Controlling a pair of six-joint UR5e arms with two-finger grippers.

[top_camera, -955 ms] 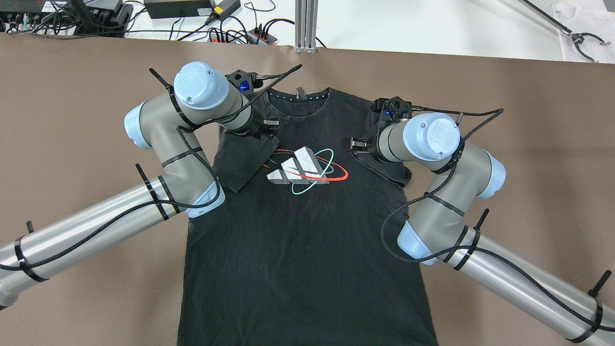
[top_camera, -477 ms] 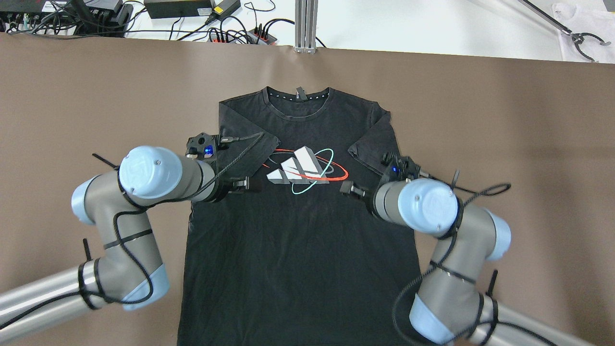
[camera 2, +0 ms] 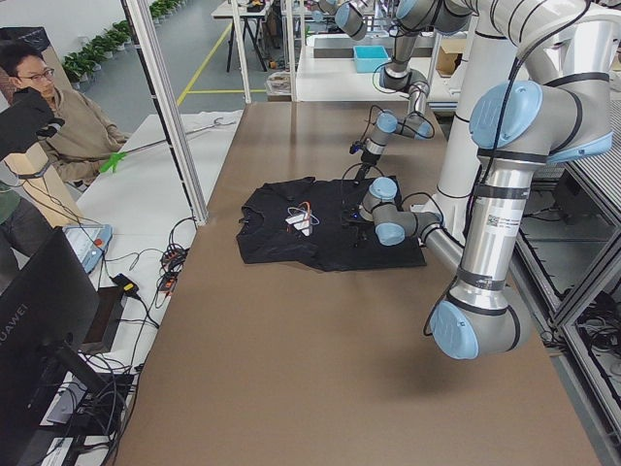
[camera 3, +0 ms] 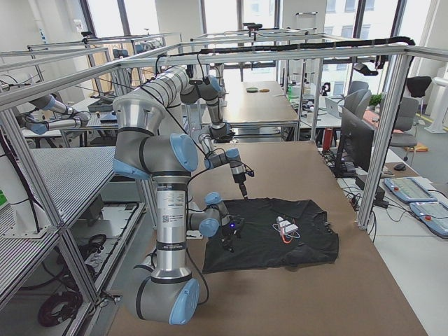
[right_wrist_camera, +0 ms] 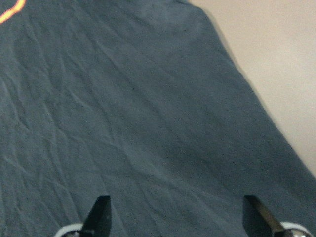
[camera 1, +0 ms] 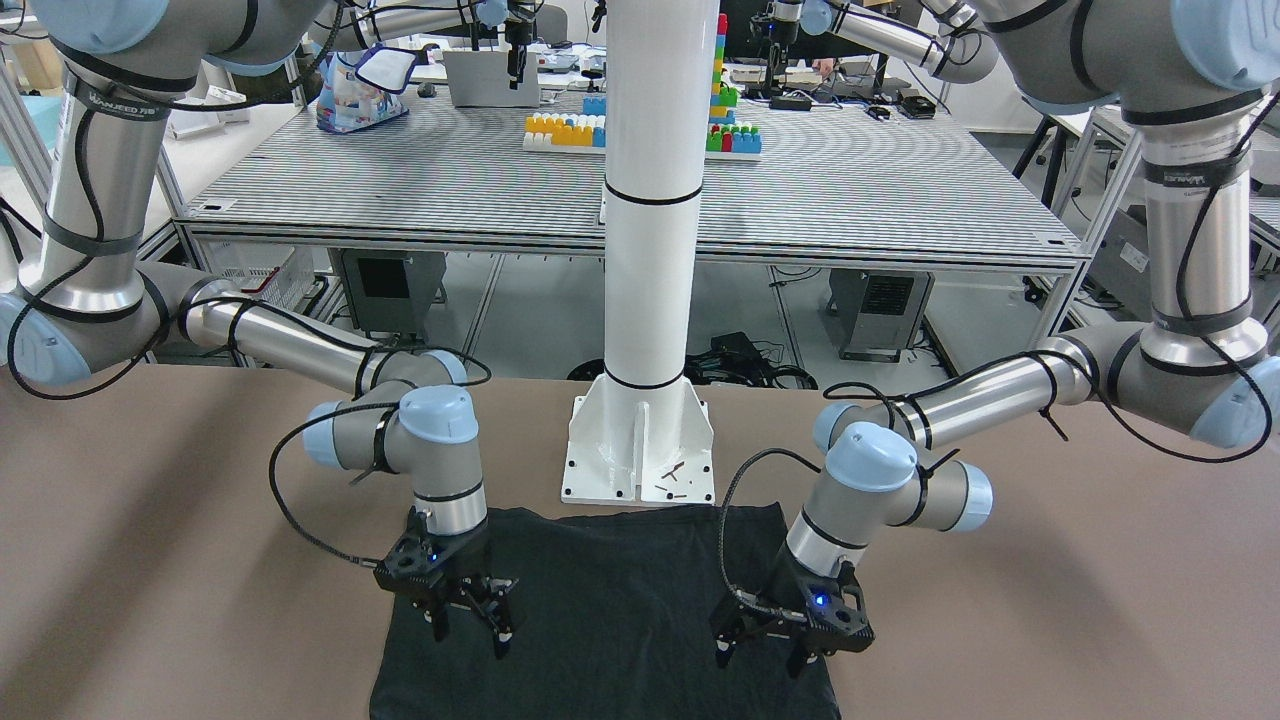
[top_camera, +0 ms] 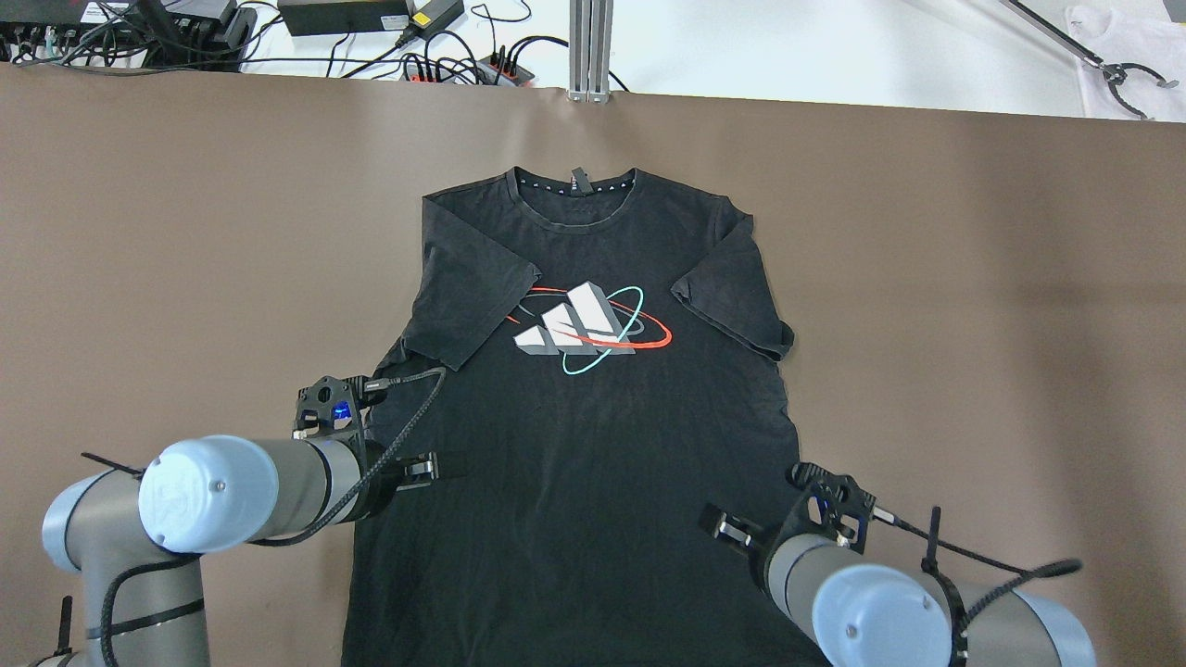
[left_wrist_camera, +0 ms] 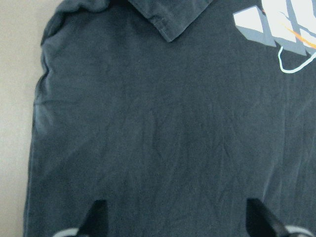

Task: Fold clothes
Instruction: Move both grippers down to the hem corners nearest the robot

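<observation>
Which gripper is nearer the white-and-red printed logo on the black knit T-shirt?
Left. The left gripper hangs over the T-shirt's side below the logo; the right gripper hangs farther, nearer the hem.

We see the table (top_camera: 185,232) from overhead, steeply from across, and along it from either end; both wrist cameras hang close over the shirt (left_wrist_camera: 148,123), which every view shares.

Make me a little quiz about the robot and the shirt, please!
1. True or false: the left gripper is clamped on the shirt.
2. Where do the shirt's sleeves lie? A) folded in over its front B) spread straight out sideways C) rolled up into tubes
3. Fill in: the right gripper is ____ (open or shut).
Key: 1 false, it is open; 2 A; 3 open.
</observation>
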